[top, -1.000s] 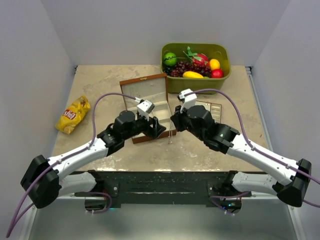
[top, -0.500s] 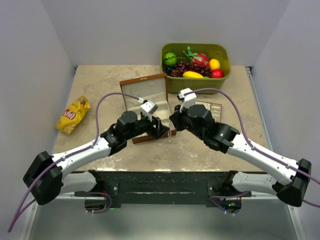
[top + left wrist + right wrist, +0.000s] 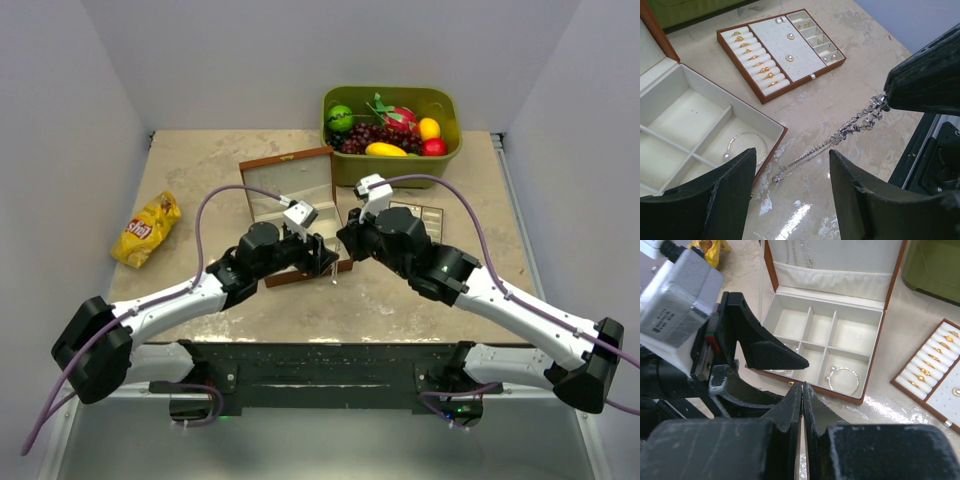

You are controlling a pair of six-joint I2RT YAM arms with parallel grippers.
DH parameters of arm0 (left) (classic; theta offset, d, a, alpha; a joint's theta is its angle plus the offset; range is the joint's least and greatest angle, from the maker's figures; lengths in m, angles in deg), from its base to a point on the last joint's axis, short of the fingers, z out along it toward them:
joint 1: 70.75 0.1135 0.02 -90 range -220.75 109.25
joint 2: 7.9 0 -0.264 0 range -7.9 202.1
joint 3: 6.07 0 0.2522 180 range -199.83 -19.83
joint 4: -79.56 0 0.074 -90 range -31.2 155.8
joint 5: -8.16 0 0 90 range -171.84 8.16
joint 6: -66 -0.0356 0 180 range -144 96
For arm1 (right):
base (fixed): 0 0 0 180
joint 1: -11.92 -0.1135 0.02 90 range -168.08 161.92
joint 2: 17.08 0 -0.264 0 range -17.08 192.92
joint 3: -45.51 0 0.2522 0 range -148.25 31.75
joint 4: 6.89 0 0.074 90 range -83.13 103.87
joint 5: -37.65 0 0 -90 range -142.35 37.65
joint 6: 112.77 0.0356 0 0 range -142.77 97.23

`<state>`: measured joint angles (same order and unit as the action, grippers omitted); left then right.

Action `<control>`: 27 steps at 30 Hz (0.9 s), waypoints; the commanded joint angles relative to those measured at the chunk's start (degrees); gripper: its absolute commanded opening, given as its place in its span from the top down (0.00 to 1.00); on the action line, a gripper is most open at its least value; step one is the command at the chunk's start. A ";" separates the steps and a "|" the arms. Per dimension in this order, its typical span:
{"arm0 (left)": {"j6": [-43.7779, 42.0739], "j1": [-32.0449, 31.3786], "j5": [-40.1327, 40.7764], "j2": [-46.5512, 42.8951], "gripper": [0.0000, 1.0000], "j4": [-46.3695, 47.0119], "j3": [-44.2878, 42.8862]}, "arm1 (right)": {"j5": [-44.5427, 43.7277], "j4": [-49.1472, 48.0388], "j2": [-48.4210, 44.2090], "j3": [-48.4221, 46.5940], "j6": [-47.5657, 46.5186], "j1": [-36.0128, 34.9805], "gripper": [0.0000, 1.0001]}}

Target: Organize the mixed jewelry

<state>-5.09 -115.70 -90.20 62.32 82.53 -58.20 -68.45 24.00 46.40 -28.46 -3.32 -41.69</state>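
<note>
Obs: right gripper (image 3: 886, 98) pinches the top end of the chain (image 3: 840, 134). The rest dangles beside the wooden box (image 3: 685, 112), its tail at or just above the table (image 3: 860, 35); cannot tell which. The left gripper (image 3: 792, 162) gapes, empty, straddling that tail.

Judgement: chain is light, limp, slippery and snag-prone; take it low, across the links. Glossy marble-look top; arms crowd close.

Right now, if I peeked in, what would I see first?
A sparkly silver chain dangles from the right gripper, mid-table beside the open brown box, just ahead of the open left gripper. At the back, a green bin holds bright fruit.
</note>
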 commanded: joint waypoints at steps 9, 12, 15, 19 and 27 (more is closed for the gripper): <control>-0.02 -0.75 3.44 0.89 0.38 3.40 -2.15 | 1.33 -2.01 0.32 -2.64 -0.11 0.17 0.95; -0.20 -0.84 3.70 0.10 0.38 3.31 -2.06 | 1.07 -1.92 0.24 -2.46 -0.11 0.17 0.94; -0.37 -0.84 3.70 -0.95 0.38 2.87 -2.06 | 0.98 -1.92 0.41 -2.20 -0.11 0.08 0.94; -0.55 -0.93 3.70 -2.10 0.37 1.64 -2.67 | 1.16 -2.10 0.59 -2.02 -0.10 0.17 0.94; -0.81 -0.93 5.10 -2.19 0.37 0.93 -3.11 | 1.59 -2.45 0.85 -1.93 -0.02 0.17 0.94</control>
<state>-5.13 -116.29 -86.90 61.31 82.36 -59.10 -67.60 24.00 47.21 -28.74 -3.30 -41.69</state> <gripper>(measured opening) 0.631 0.056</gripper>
